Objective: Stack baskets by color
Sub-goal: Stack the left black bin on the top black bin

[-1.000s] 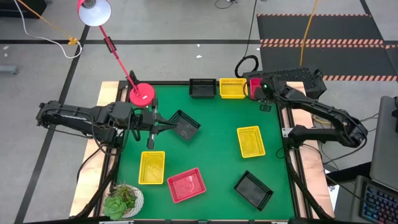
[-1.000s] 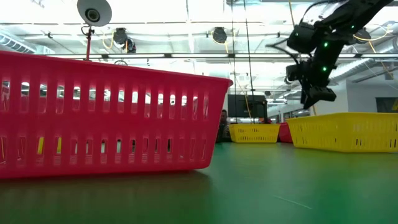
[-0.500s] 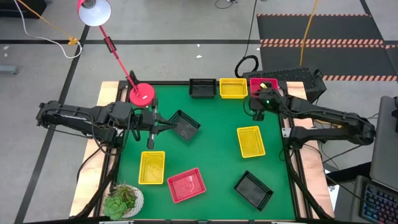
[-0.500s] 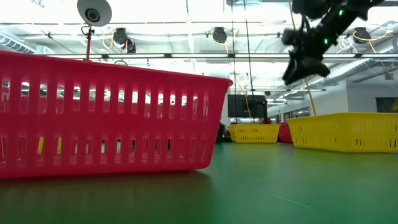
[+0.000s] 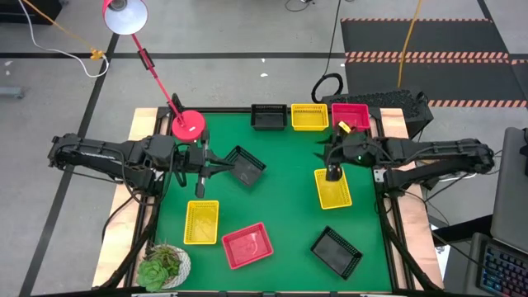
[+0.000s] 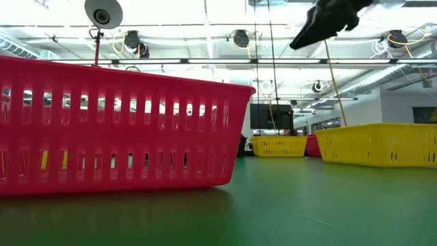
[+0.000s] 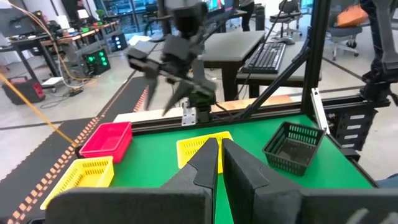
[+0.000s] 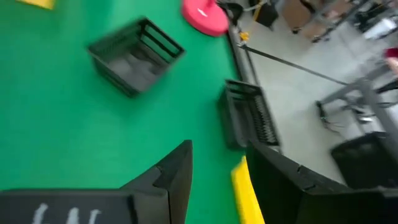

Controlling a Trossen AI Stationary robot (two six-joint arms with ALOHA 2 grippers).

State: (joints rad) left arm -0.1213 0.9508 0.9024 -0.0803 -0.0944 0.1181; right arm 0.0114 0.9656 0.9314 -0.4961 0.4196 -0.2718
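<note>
Three baskets sit in a row along the tabletop's (image 5: 280, 157) far edge: a black one (image 5: 268, 116), a yellow one (image 5: 309, 116) and a red one (image 5: 351, 115), each close beside the next. A second black basket (image 5: 245, 165) lies tilted left of the middle, just in front of the left gripper (image 5: 216, 167), whose fingers are pressed together and hold nothing; seen from above, they reach over that basket's near rim. In the left wrist view those fingers (image 7: 208, 163) show closed, pointing across the green surface.

The right gripper (image 5: 331, 162) hangs above the far end of a yellow basket (image 5: 333, 188) near the right edge, fingers apart and empty. In the right wrist view its fingers (image 8: 174, 174) stand spread.

Near the front edge lie three more: a yellow basket (image 5: 201, 222) toward the left, a red basket (image 5: 247, 245) beside it, and a black basket (image 5: 337, 252) toward the right, turned at an angle. In the low view the red basket (image 6: 116, 130) fills the foreground.

A pink lamp base (image 5: 188, 125) stands at the far left corner, and a potted plant (image 5: 163, 266) at the near left corner.
</note>
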